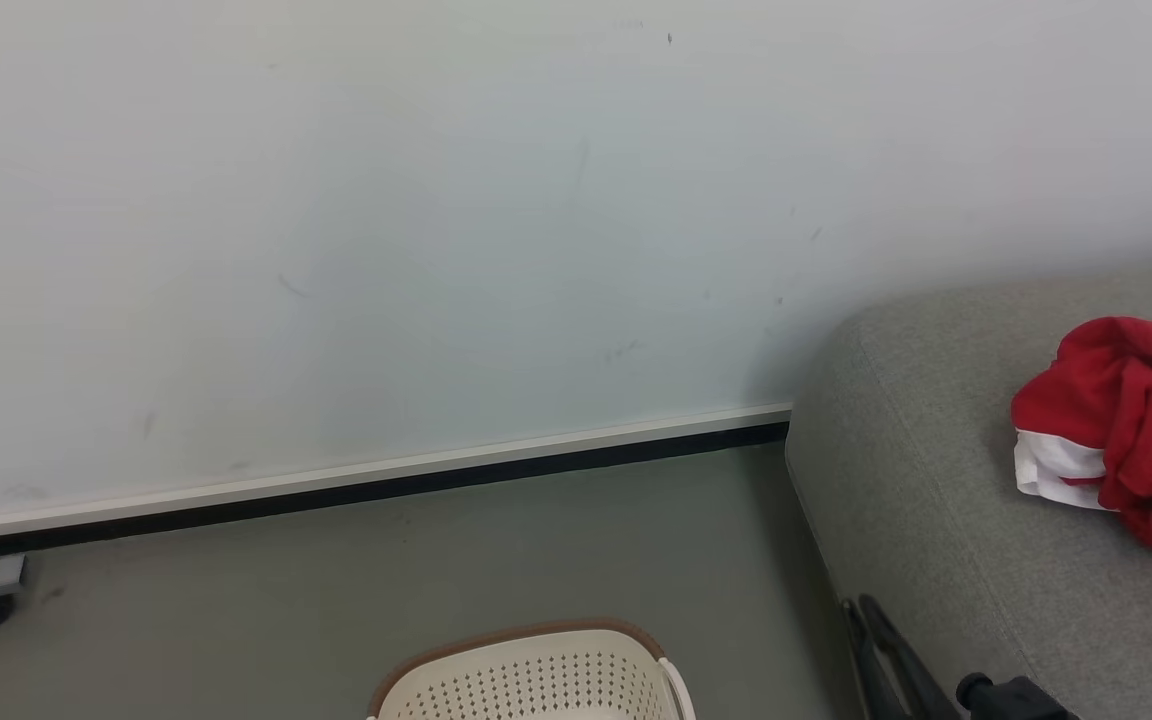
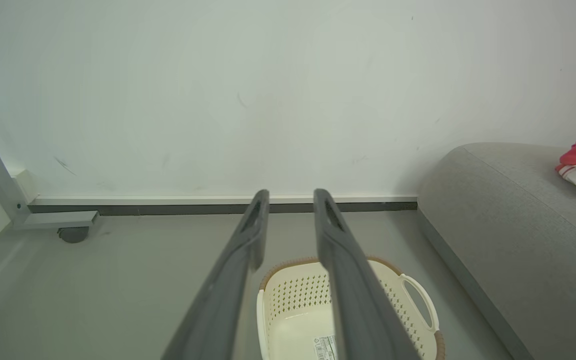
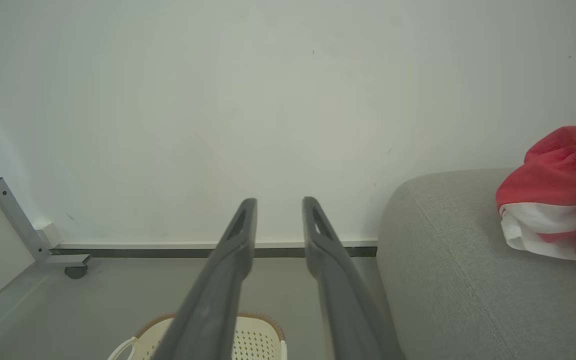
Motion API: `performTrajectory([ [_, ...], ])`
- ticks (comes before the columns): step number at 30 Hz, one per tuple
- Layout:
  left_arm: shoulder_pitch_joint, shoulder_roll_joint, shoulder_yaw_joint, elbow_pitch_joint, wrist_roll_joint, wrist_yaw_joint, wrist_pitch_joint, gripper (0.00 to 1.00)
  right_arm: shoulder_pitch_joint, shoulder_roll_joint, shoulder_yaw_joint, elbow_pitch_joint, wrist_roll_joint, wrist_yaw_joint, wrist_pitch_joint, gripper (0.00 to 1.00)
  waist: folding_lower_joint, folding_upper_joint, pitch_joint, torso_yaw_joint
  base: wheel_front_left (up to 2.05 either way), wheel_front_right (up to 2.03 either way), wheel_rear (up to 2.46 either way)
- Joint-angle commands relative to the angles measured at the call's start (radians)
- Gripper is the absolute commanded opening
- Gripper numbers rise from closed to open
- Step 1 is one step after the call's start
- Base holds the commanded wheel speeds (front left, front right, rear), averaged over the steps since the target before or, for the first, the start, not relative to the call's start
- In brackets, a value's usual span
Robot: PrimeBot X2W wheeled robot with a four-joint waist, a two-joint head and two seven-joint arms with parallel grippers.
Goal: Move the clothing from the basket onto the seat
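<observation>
White wall [image 1: 436, 200], grey floor [image 1: 536, 540]: clothing [image 1: 1126, 430] lies near seat's [image 1: 916, 480] end, basket [image 2: 293, 295] looks emptied, so left gripper [image 2: 291, 195] and right gripper [image 3: 279, 202] hang parted, empty.

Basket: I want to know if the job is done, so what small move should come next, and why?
Probably tip the left gripper down a little to view the whole basket floor. The part showing is bare but for a label sticker, yet the fingers hide a strip. The clothing lies on the seat; the right gripper, like the left, is open and empty.
</observation>
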Motion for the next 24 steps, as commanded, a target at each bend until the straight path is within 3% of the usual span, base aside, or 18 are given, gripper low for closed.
performTrajectory([
  [1,-0.001,-0.001,0.001,0.009,-0.004,0.000,0.001,0.00,0.006,0.000,-0.001,0.007,0.004,0.000,0.001,0.00,0.0000,0.0000,0.000,0.000,0.00,0.00,0.00],
  [24,-0.135,-0.001,0.031,0.116,-0.414,-0.032,0.107,0.00,-0.071,0.013,-0.097,0.071,0.429,0.000,0.087,0.00,0.0000,0.0000,0.023,0.011,0.00,0.00,0.00],
])
